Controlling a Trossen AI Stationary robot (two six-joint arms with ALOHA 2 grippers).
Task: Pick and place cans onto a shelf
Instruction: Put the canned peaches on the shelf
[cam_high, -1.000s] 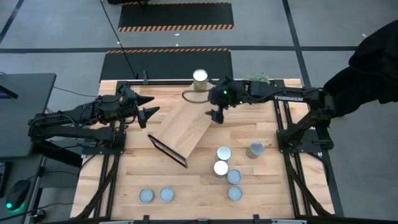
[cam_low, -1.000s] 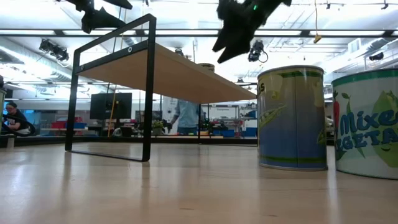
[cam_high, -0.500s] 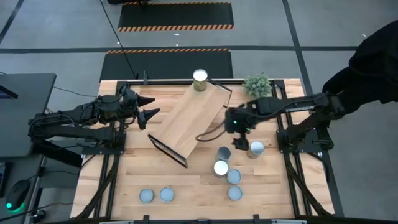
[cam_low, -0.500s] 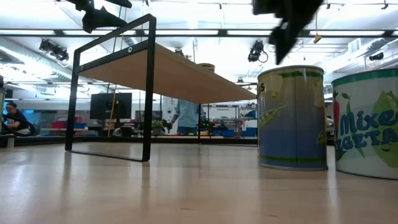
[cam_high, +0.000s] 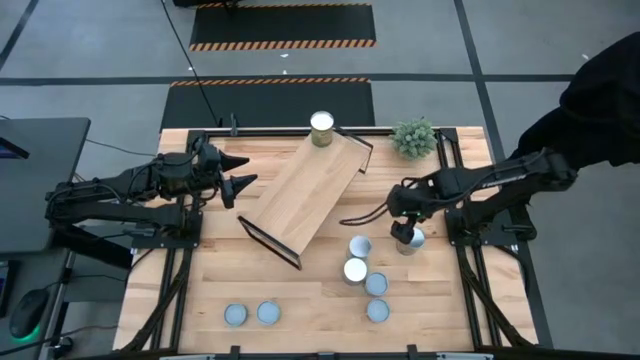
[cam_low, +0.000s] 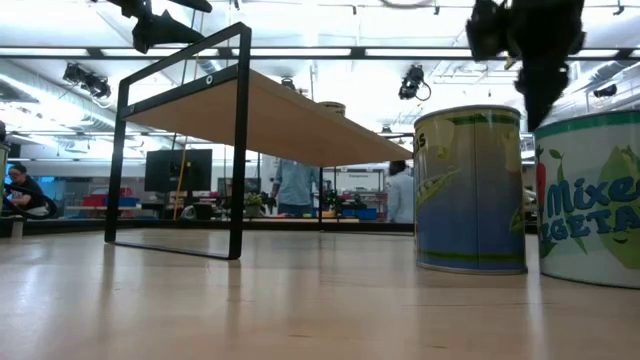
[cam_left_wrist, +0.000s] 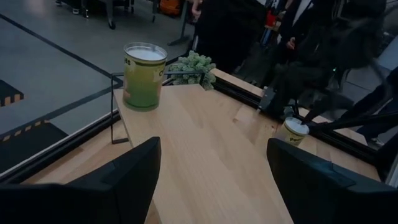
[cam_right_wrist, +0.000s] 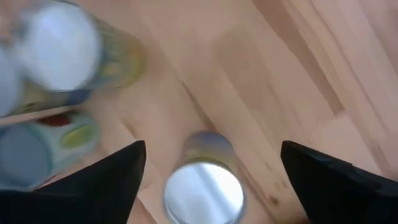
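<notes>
So the right gripper (cam_high: 403, 232) had swung from the shelf (cam_high: 305, 196) at frame centre down to the lone can (cam_high: 411, 240) right of centre, jaws wide apart above it. Next pickup, I reckoned. One can (cam_high: 322, 127) sat on the shelf's top end. Left gripper (cam_high: 240, 184) waited open, left side.

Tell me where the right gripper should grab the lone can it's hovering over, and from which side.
Grip the can across its round side wall just under the lid, coming straight down. It stands upright, apart from the four-can cluster, so both sides look free. The right gripper is open, and in its wrist view its fingers already straddle the can.
</notes>
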